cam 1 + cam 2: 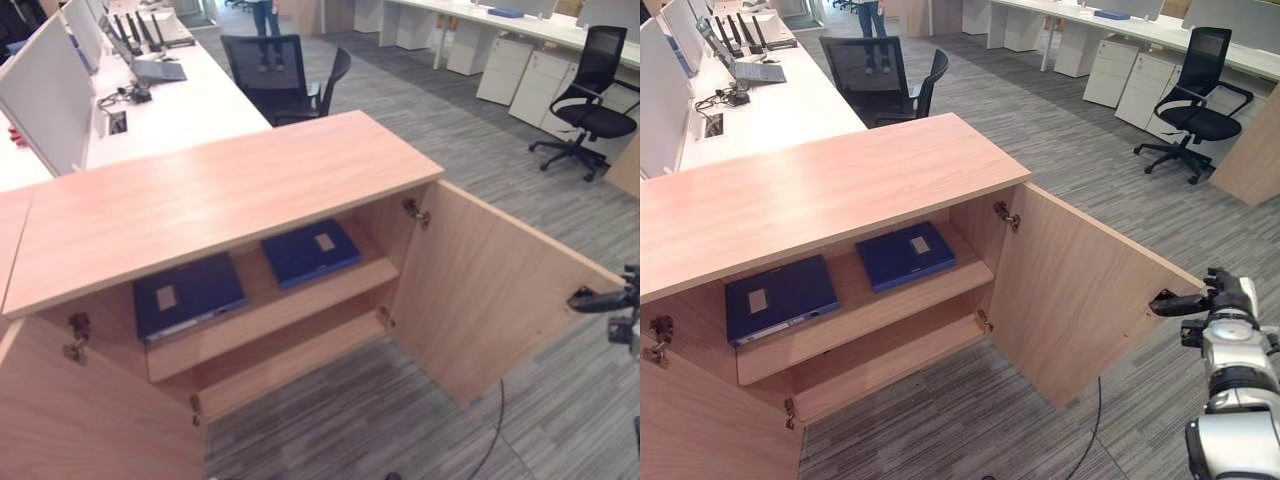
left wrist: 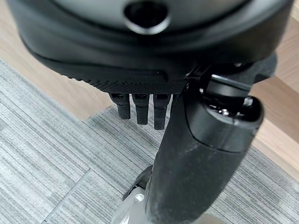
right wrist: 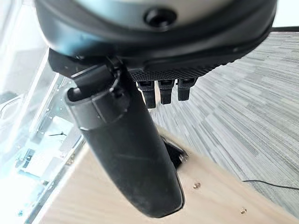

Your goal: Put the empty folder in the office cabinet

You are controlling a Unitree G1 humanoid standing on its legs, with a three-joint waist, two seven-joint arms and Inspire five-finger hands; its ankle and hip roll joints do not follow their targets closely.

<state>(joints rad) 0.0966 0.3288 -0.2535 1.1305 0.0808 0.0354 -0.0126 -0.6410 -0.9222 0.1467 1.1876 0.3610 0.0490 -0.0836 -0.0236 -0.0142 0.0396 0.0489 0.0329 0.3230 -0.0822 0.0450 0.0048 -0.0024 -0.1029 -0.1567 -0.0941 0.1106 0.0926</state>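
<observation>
The wooden office cabinet (image 1: 230, 190) stands with both doors swung wide. Two dark blue folders lie flat on its upper shelf, one at the left (image 1: 188, 295) and one at the right (image 1: 310, 252); the lower shelf is bare. My right hand (image 1: 1215, 295) is at the outer edge of the right door (image 1: 480, 290), open, its thumb (image 3: 126, 158) lying over the door's wood and holding nothing. My left hand (image 2: 140, 60) hangs above the carpet by a wooden panel, fingers relaxed and empty.
The left door (image 1: 90, 420) juts toward me at the lower left. Behind the cabinet runs a white desk (image 1: 180, 110) with a laptop and partitions. Black office chairs stand at the back (image 1: 285, 75) and far right (image 1: 590, 100). A person's legs (image 1: 265, 20) show far off.
</observation>
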